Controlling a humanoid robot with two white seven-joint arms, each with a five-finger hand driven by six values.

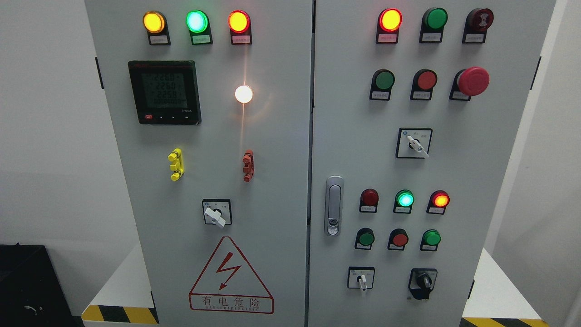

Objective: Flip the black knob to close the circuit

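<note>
1. Neither of my hands shows in the head view, so I cannot tell how my fingers stand.
2. The black knob (424, 281) sits at the lower right of the right cabinet door (490, 172), on a black-edged grey plate, with its pointer turned slightly left of upright.
3. Just to its left is a white selector switch (362, 280) on a white plate, well clear of the knob.
4. Above the knob is a row of three push buttons; the nearest is a green button (431, 238), set apart from it.
5. Bare grey panel lies right of the knob, out to the door's right edge.
6. The seam between the two doors runs down the middle, and a silver door latch (334, 205) stands just right of it.
7. On the left cabinet door (272, 190) a red-outlined warning triangle (230, 277) with a lightning bolt reads "有电危险".
8. The digital meter (164, 92) shows rows of digits too dim to read surely.
9. Small label plates under the lamps are too small to read.
10. A yellow-and-black hazard stripe (119, 314) marks the white base's edge at lower left.
</note>
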